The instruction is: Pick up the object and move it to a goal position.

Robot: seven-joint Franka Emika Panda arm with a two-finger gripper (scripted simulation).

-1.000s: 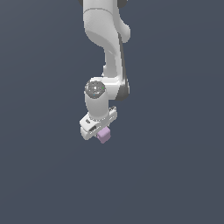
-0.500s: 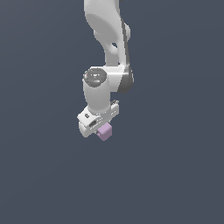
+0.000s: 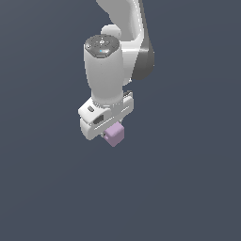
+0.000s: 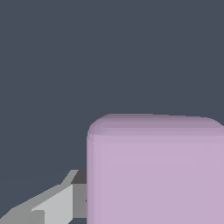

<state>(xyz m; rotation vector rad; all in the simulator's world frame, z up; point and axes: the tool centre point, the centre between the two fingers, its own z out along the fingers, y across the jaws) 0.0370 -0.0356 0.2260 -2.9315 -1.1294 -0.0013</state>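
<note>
The pale lilac-pink cube [image 3: 114,134] hangs just under my white gripper [image 3: 111,133] in the exterior view, held off the dark grey ground. The gripper is shut on the cube; its fingers are mostly hidden behind the hand and the cube. In the wrist view the cube [image 4: 155,170] fills a large part of the picture, very close to the camera, with one grey fingertip [image 4: 65,199] pressed against its side. The other finger is out of view there.
Plain dark grey ground [image 3: 188,188] lies all around. The white arm [image 3: 117,52] rises above the gripper. No goal marker shows.
The arm has lifted the cube and come nearer the exterior camera. The cube has stayed in the gripper throughout.
</note>
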